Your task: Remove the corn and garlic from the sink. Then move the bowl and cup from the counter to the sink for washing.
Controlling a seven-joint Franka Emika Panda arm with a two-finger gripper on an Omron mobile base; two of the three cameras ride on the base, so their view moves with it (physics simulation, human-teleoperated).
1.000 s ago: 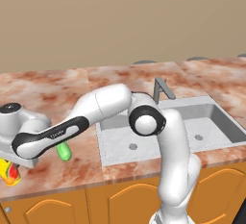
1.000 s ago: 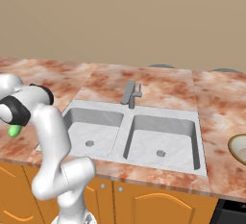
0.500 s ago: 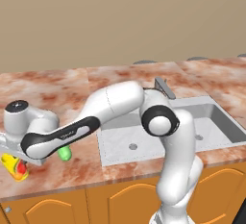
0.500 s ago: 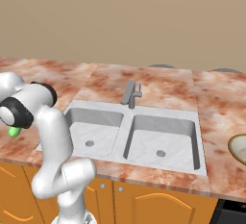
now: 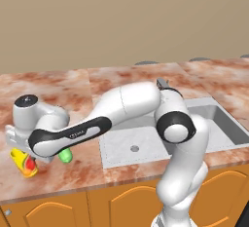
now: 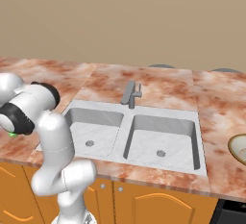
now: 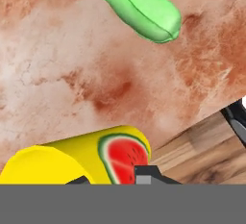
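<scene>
The small yellow cup point(image 5: 23, 162) with a watermelon mark is tilted near the counter's front left edge. My gripper point(image 7: 113, 177) is shut on it, and the cup point(image 7: 72, 158) sits between the finger tips. The green corn point(image 5: 64, 155) lies on the marble counter just right of the cup; in the hand view the corn point(image 7: 141, 9) lies beyond the cup. The grey double sink point(image 5: 146, 141) lies to the right, and both basins of the sink point(image 6: 120, 136) look bare. The beige bowl point(image 6: 239, 147) sits at the far right counter edge. The garlic is out of view.
An angular grey tap point(image 6: 130, 93) stands behind the sink. My own white forearm point(image 5: 112, 114) stretches low over the counter between the sink and the cup. Orange cabinet doors point(image 5: 131, 204) run below the counter's front edge.
The elbow has swung right toward the sink. The hand has crept slightly right with the cup in its grip. The corn has stayed put.
</scene>
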